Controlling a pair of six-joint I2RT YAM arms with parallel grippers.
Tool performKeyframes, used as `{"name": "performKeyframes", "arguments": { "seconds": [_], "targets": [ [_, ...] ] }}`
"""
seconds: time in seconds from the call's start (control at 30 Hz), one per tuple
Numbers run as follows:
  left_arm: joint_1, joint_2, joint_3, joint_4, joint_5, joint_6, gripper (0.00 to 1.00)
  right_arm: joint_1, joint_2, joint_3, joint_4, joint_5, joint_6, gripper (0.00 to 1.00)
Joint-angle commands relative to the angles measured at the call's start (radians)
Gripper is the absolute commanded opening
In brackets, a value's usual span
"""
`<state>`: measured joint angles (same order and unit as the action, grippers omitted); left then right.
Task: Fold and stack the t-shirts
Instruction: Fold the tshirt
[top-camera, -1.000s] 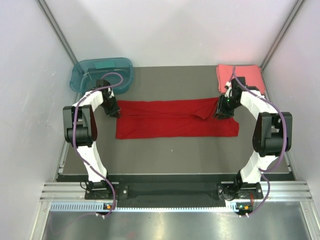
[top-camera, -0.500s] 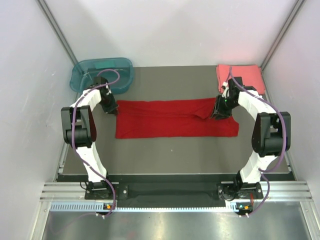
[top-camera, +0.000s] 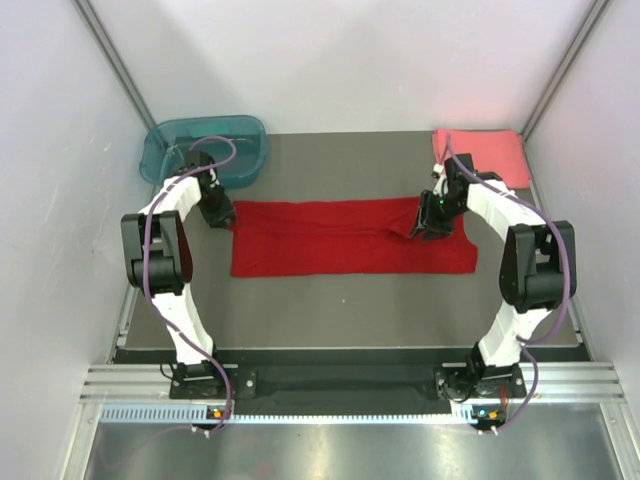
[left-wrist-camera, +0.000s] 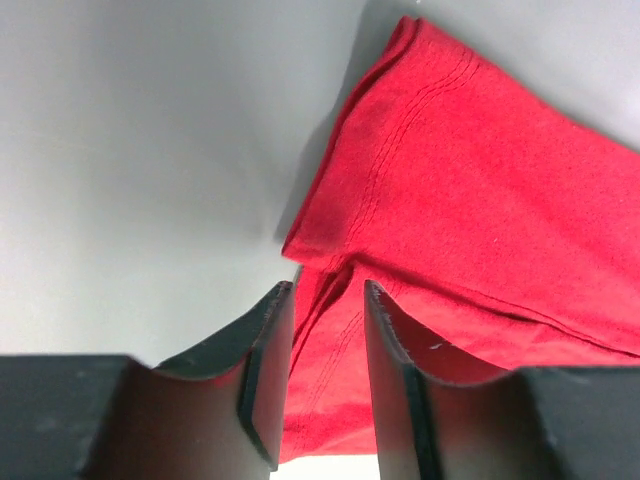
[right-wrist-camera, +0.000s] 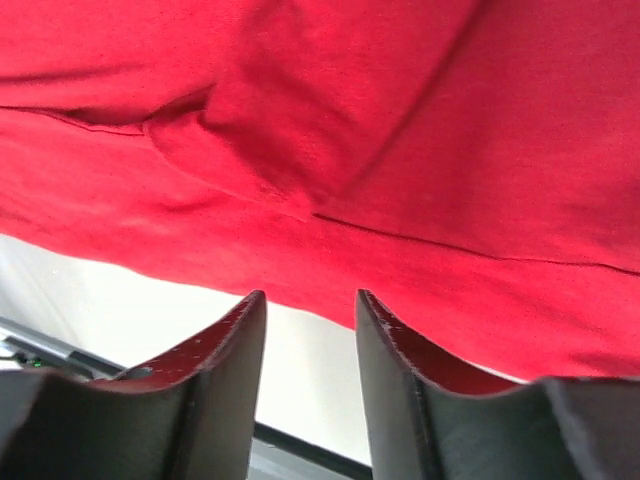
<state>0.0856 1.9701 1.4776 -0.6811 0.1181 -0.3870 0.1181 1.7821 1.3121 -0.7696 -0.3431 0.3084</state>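
Poising the left tool (top-camera: 222, 218) at the left end of the deep red t-shirt (top-camera: 340, 240), fingers slightly spread, cloth showing through the gap, pinching nothing. Poising the right tool (top-camera: 425, 228) over a crease near the shirt's right end, fingers likewise spread, gripping nothing. Lying as a long flat band across the middle of the dark worktop (top-camera: 340, 300), that red shirt. Resting folded at upper right, the coral-pink t-shirt (top-camera: 490, 152). Sitting at upper left, a teal tub (top-camera: 200, 140).
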Motion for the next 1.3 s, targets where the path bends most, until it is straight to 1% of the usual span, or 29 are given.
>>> {"name": "performKeyframes", "arguments": {
  "seconds": [0.0, 0.13, 0.23, 0.33, 0.4, 0.43, 0.47, 0.53, 0.57, 0.77, 0.87, 0.93, 0.97, 1.03, 1.07, 1.1, 1.13, 1.17, 1.23, 1.27],
  "targets": [
    [0.003, -0.086, 0.018, -0.028, -0.009, -0.015, 0.4, 0.029, 0.037, 0.032, 0.05, -0.025, 0.035, 0.43],
    [-0.004, -0.192, -0.034, -0.031, 0.023, -0.021, 0.4, 0.029, 0.085, 0.016, 0.113, -0.048, 0.072, 0.45],
    [-0.014, -0.276, -0.105, -0.026, 0.074, -0.032, 0.38, 0.032, 0.121, 0.029, 0.145, -0.047, 0.086, 0.45],
    [-0.04, -0.352, -0.184, -0.023, 0.101, -0.046, 0.38, 0.031, 0.154, 0.05, 0.159, -0.036, 0.083, 0.44],
    [-0.06, -0.407, -0.244, -0.021, 0.106, -0.05, 0.38, 0.031, 0.166, 0.062, 0.168, -0.034, 0.086, 0.41],
    [-0.067, -0.424, -0.261, -0.023, 0.109, -0.052, 0.38, 0.034, 0.172, 0.076, 0.171, -0.04, 0.086, 0.38],
    [-0.067, -0.439, -0.293, -0.024, 0.109, -0.055, 0.38, 0.037, 0.178, 0.09, 0.168, -0.042, 0.086, 0.3],
    [-0.069, -0.474, -0.328, -0.026, 0.115, -0.056, 0.37, 0.046, 0.195, 0.122, 0.17, -0.045, 0.087, 0.24],
    [-0.069, -0.49, -0.336, -0.031, 0.117, -0.055, 0.37, 0.048, 0.203, 0.133, 0.171, -0.046, 0.093, 0.18],
    [-0.073, -0.537, -0.355, -0.057, 0.11, -0.056, 0.37, 0.063, 0.256, 0.237, 0.15, -0.047, 0.109, 0.11],
    [-0.075, -0.545, -0.346, -0.064, 0.115, -0.059, 0.36, 0.081, 0.295, 0.3, 0.17, -0.066, 0.115, 0.08],
    [-0.073, -0.545, -0.339, -0.067, 0.115, -0.059, 0.36, 0.101, 0.324, 0.37, 0.199, -0.069, 0.115, 0.08],
    [-0.073, -0.545, -0.339, -0.067, 0.115, -0.061, 0.36, 0.107, 0.361, 0.397, 0.21, -0.073, 0.118, 0.13],
    [-0.073, -0.542, -0.344, -0.067, 0.12, -0.061, 0.37, 0.11, 0.399, 0.478, 0.245, -0.094, 0.133, 0.17],
    [-0.075, -0.54, -0.343, -0.07, 0.123, -0.061, 0.36, 0.109, 0.434, 0.508, 0.245, -0.096, 0.146, 0.28],
    [-0.075, -0.54, -0.342, -0.075, 0.129, -0.061, 0.36, 0.109, 0.447, 0.573, 0.222, -0.118, 0.146, 0.32],
    [-0.076, -0.54, -0.339, -0.08, 0.129, -0.061, 0.36, 0.107, 0.454, 0.604, 0.199, -0.122, 0.141, 0.33],
    [-0.078, -0.547, -0.339, -0.083, 0.127, -0.058, 0.36, 0.107, 0.441, 0.621, 0.179, -0.113, 0.124, 0.35],
    [-0.081, -0.56, -0.339, -0.084, 0.115, -0.055, 0.37, 0.106, 0.399, 0.592, 0.17, -0.08, 0.11, 0.4],
    [-0.081, -0.568, -0.341, -0.086, 0.114, -0.05, 0.37, 0.103, 0.355, 0.575, 0.164, -0.071, 0.095, 0.4]
  ]
}}
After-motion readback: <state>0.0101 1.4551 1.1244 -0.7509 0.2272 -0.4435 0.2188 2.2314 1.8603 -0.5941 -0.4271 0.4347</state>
